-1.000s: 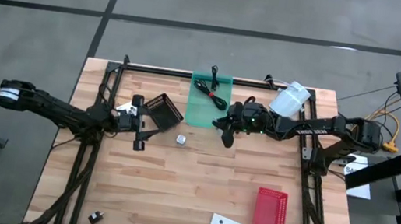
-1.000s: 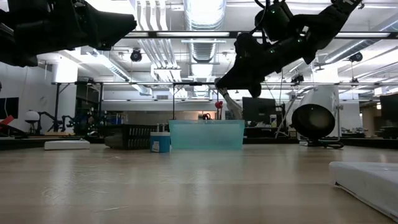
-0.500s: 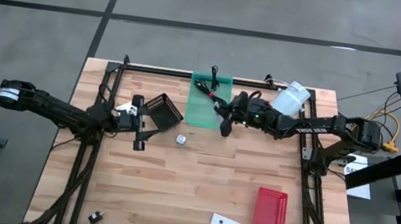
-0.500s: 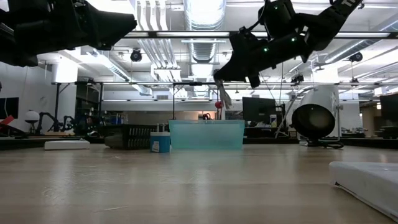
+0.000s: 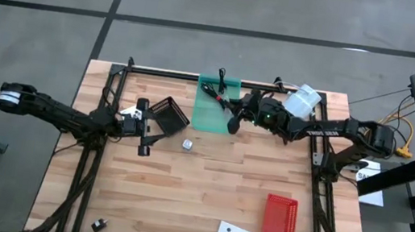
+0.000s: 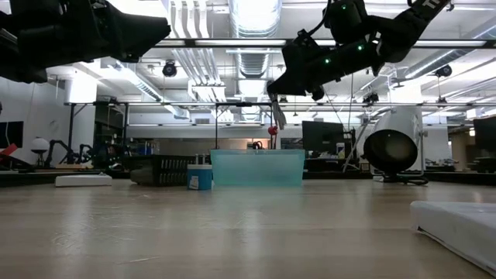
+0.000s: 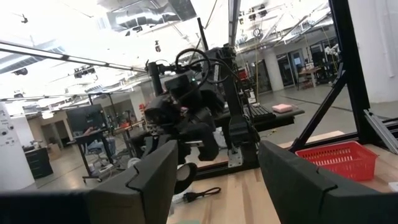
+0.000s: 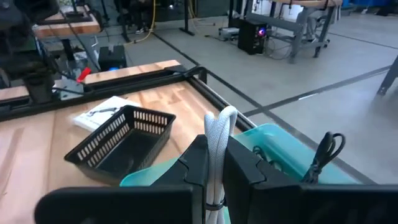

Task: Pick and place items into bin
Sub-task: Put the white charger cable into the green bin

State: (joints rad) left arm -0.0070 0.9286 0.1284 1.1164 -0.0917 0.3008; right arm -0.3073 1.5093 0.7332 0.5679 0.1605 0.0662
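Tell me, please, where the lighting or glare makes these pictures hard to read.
Low view: bright ceiling lights silhouette both arms, so the right tool reads as a dark shape against the lit room. Left wrist view: the upper left washes out white behind the left tool. High view: even light on the table, soft shadows only. Right wrist view: clear, the teal bin evenly lit.

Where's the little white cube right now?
In the high view the tiny white cube lies on the table left of centre, just below the black basket and near the green bin.

Right gripper (image 5: 233, 124) over green bin (image 5: 210, 110), coiled black cable (image 5: 217, 91) inside, left gripper (image 5: 143, 148) beside black basket (image 5: 169, 114)
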